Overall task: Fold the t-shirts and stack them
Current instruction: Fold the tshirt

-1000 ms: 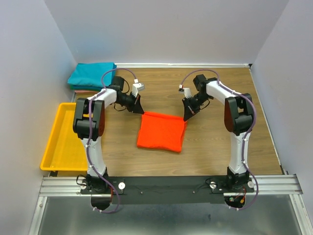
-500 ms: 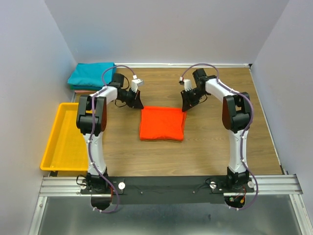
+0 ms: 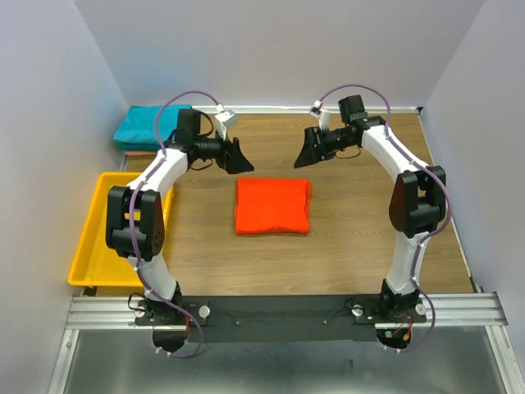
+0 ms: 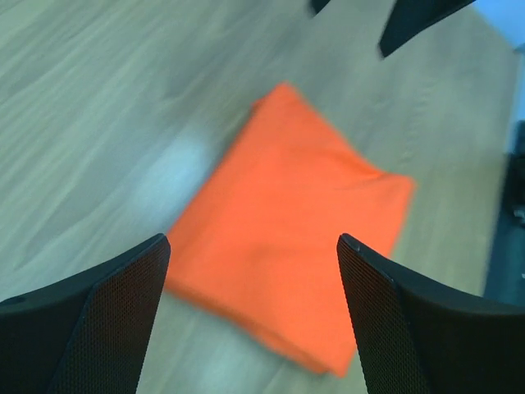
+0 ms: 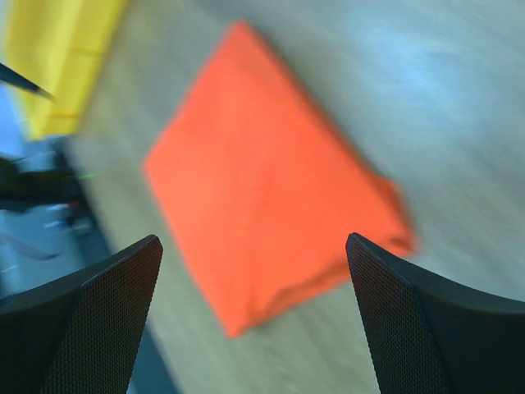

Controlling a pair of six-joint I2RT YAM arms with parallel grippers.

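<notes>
Left hand (image 3: 244,162) is wide open with nothing in it. Right hand (image 3: 303,159) is the same: spread full, empty. Both hang above the surface (image 3: 361,238) just past the far edge of the orange shirt (image 3: 272,206), one off each far corner, clear of the cloth. Wrist views agree: each shows its hand spread wide with the orange shirt lying below in the gap and no cloth caught. Both wrist views are blurred, so no fine detail on the edges.

Orange shirt: folded to a compact near-square, flat in the middle of the surface. Slight bulge at the far right corner, otherwise tidy. Reads as fold finished, or close to it.

Teal shirt (image 3: 152,125): folded, sitting in the far left corner, beyond the yellow tray (image 3: 90,246). A darker strip shows under its near edge. Can't tell if that's another shirt or a layer of the same one. No third shirt I can make out for sure.

Progress call: folding looks mostly done, stacking isn't. Orange lies well apart from the teal pile, and I can't confirm anything sitting on top of anything.

Left to do, as I read it:
- regrip orange
- carry it to the far left
- set it on teal without the fold opening up

Main risk is the layers sliding apart on the lift.
</notes>
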